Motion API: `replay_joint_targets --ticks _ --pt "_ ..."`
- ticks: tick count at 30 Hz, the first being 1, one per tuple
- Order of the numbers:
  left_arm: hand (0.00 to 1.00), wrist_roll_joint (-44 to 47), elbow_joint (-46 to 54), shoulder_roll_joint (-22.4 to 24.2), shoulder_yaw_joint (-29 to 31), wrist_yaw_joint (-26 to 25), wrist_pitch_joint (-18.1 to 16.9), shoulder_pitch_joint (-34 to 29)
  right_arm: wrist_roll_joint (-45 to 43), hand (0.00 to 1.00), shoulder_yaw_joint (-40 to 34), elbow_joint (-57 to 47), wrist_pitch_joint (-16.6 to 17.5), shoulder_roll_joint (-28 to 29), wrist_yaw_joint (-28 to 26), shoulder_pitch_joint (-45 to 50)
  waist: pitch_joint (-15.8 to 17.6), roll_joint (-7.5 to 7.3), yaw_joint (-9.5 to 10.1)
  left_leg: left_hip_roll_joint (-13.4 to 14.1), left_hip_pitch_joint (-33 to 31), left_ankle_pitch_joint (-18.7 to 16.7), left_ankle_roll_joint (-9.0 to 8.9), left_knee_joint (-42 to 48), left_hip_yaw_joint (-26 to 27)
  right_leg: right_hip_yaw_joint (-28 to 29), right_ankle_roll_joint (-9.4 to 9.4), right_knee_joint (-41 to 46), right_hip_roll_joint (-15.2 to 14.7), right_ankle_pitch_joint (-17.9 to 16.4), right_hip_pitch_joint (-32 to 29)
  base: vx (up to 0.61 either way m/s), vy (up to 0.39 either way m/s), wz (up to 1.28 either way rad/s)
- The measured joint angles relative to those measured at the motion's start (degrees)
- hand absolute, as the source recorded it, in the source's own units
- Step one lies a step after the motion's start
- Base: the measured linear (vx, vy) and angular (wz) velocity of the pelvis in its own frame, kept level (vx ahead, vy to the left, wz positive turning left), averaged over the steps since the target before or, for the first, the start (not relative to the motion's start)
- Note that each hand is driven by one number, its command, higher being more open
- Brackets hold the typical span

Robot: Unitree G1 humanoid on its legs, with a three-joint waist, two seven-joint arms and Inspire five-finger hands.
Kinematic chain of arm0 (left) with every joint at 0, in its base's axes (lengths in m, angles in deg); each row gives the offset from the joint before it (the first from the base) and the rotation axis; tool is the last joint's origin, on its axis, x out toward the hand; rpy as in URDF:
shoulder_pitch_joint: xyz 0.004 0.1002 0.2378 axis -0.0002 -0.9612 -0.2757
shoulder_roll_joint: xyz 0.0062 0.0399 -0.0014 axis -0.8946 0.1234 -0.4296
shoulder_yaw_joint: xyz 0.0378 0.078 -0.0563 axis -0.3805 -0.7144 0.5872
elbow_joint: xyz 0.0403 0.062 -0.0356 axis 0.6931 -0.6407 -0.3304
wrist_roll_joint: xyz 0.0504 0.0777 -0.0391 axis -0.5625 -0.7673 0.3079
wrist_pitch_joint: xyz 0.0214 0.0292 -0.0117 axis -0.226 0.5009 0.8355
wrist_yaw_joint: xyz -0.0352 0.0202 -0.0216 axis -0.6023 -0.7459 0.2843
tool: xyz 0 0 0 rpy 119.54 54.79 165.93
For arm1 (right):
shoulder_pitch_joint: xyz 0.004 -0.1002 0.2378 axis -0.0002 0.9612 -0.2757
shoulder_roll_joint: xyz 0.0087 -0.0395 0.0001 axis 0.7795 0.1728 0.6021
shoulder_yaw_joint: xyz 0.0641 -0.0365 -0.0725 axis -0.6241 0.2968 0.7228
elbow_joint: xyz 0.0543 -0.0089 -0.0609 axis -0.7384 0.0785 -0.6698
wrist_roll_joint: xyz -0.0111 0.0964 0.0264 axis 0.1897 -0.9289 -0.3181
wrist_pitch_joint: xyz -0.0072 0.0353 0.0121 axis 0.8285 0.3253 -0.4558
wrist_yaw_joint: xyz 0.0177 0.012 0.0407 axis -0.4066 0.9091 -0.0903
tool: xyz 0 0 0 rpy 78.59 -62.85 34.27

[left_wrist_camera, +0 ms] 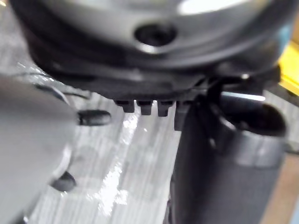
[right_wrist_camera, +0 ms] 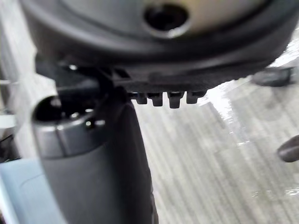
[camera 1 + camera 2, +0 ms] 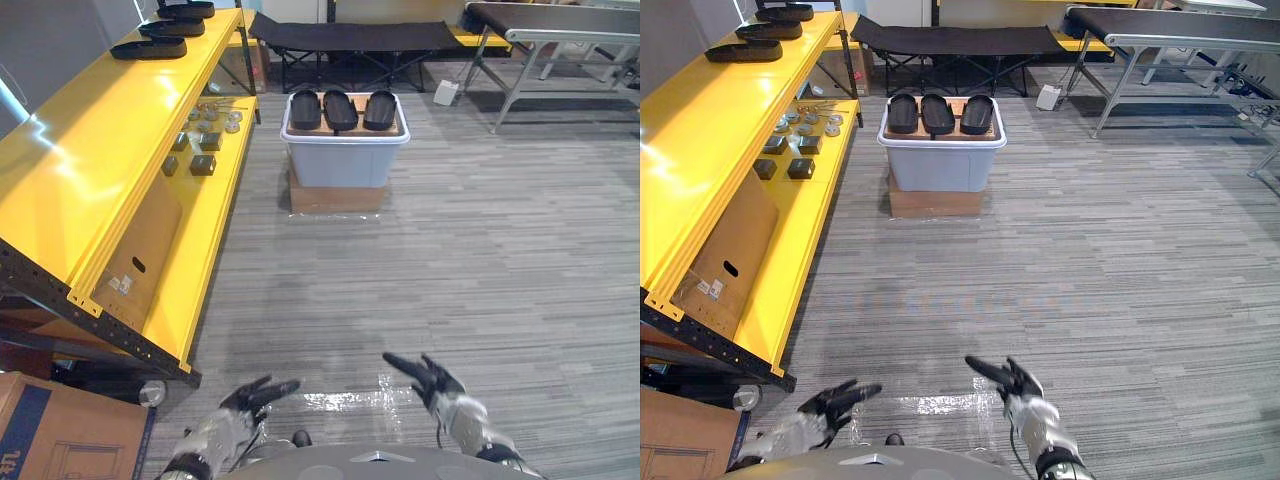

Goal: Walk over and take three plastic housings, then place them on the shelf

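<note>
Ahead, grey bin (image 3: pixel 345 160) holds three housings (image 3: pixel 340 108); left robot hand (image 3: pixel 255 397), right robot hand (image 3: pixel 432 378) released.

Cut off, covered, too small
The yellow shelf (image 3: pixel 60 180) runs off the left edge; the farthest plastic housing (image 3: pixel 186 8) on its top level is clipped by the upper edge; small parts (image 3: pixel 205 135) on its lower level are too tiny to identify; a grey bin (image 3: pixel 345 160) hides most of the cardboard box (image 3: pixel 337 198) under it

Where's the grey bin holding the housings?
Head views: the grey bin sits ahead at upper centre on a cardboard box, just right of the yellow shelf.
</note>
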Motion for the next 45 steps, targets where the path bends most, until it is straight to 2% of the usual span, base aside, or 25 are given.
replay_joint_targets --ticks 8,13,18,23,26,32,34,36,37,38,39,40,42,45 --pt "1.00 3.1 3.6 0.4 -1.9 1.4 0.1 1.3 -0.1 1.00 4.0 -3.7 -0.5 -0.2 -1.0 -1.6 0.0 -0.08 -0.60 0.1 -0.2 0.1 -0.17 0.3 1.5 0.4 -0.11 -1.5 0.4 0.4 0.4 0.07 -0.006 -0.06" --pt "1.00 4.5 3.9 0.4 -2.1 1.5 0.0 0.2 -0.2 1.00 4.9 -3.7 -0.3 -0.2 -0.7 -1.1 0.0 0.00 -1.53 0.4 0.8 -0.1 -2.05 0.3 2.4 0.2 -0.11 -1.2 0.5 0.4 1.1 0.03 -0.015 -0.05" --pt "1.00 5.7 6.9 0.5 -1.9 1.1 -3.4 -1.6 -1.3 1.00 4.8 -3.7 2.2 0.2 1.9 0.9 -0.1 0.08 -1.72 0.8 0.8 -0.1 -2.40 0.3 2.5 0.2 -0.11 -0.1 0.5 0.4 0.4 -0.02 0.002 -0.01" --pt "1.00 7.8 8.2 0.5 -1.3 -0.6 -4.5 -3.4 -1.2 1.00 4.5 -4.1 4.5 1.3 4.4 3.0 -0.1 0.02 -1.71 0.9 0.4 -0.1 -2.41 0.1 2.4 0.1 -0.13 0.5 0.5 0.4 -0.3 -0.08 0.005 -0.03" --pt "1.00 7.7 8.2 0.8 -1.1 -2.0 -4.7 -4.7 -1.2 1.00 3.3 -4.3 5.0 2.4 5.5 3.5 -0.1 0.01 -1.70 0.9 -0.1 0.4 -1.77 0.0 2.3 -0.1 -0.36 0.7 0.5 0.2 -1.0 -0.09 -0.001 0.01" --pt "1.00 2.8 12.1 1.5 -0.2 -2.1 -4.8 -11.1 -2.5 1.00 3.8 -7.5 6.0 2.8 5.5 7.3 -0.2 -0.08 -1.09 1.2 -0.6 0.4 -0.94 0.0 2.4 0.0 -0.48 1.1 0.7 -0.3 -2.1 -0.08 0.020 0.00" --pt "1.00 2.7 12.4 1.5 0.1 -1.8 -4.8 -12.3 -2.9 1.00 3.6 -8.4 6.0 2.7 4.8 8.1 -0.1 -0.16 -0.38 1.1 -1.0 -0.1 -0.13 0.0 2.7 0.1 -1.24 3.6 0.1 -1.6 -3.3 -0.02 0.047 -0.06" --pt "1.00 1.0 12.6 1.4 0.4 -0.3 -4.7 -12.8 -5.1 1.00 3.4 -10.5 6.0 2.6 3.9 10.3 -0.3 -1.21 -0.28 0.1 -1.7 -0.6 0.46 0.1 2.6 -0.3 -0.21 11.7 -3.0 -5.6 -7.4 0.03 0.065 0.19" --pt "1.00 0.5 12.8 1.3 0.4 0.1 -4.7 -12.8 -5.2 1.00 3.4 -10.9 6.0 2.6 3.9 10.8 -0.3 -1.49 -0.30 -0.2 -1.8 -0.7 0.58 0.1 2.5 -0.5 -0.01 14.4 -4.0 -6.2 -8.3 0.08 0.041 0.21" --pt "1.00 0.5 13.5 1.1 0.4 0.3 -4.6 -12.8 -5.3 1.00 3.5 -11.0 5.9 2.6 3.9 11.1 0.1 -1.96 -0.06 -0.6 -1.8 -1.1 1.59 0.1 2.2 0.2 -0.85 21.7 -6.1 -7.2 -11.2 0.11 0.034 0.10" --pt "1.00 0.6 14.1 1.1 0.3 0.3 -4.6 -12.8 -5.6 1.00 3.5 -11.0 6.0 2.7 4.0 11.4 0.7 -1.70 -0.22 -0.4 -1.4 -1.2 2.32 0.5 1.5 0.5 -0.99 31.8 -8.6 -7.4 -16.4 0.12 0.034 0.16" --pt "1.00 0.6 14.3 1.1 0.1 0.3 -4.6 -12.5 -5.6 1.00 3.6 -10.9 6.0 2.8 3.9 11.8 1.3 -1.60 -0.57 0.0 -1.5 -1.8 2.74 1.7 1.0 0.6 -1.30 33.9 -9.1 -7.9 -17.3 0.13 0.047 0.33" --pt "1.00 1.1 15.0 0.7 -0.3 0.3 -4.6 -11.8 -5.4 1.00 3.7 -10.9 6.0 2.8 3.6 13.5 2.9 -0.88 -0.83 2.3 -1.6 -4.6 1.79 6.2 -0.2 1.4 -0.97 30.9 -8.5 -8.8 -18.6 0.16 0.037 0.33" --pt "1.00 1.2 15.6 0.0 -0.4 0.3 -4.4 -11.4 -5.1 1.00 3.8 -10.9 6.1 2.9 3.2 15.1 2.9 -1.11 -0.68 4.1 -1.5 -7.4 -0.29 9.6 -0.9 3.6 1.73 20.8 -7.8 -5.9 -21.0 0.28 -0.004 0.16"
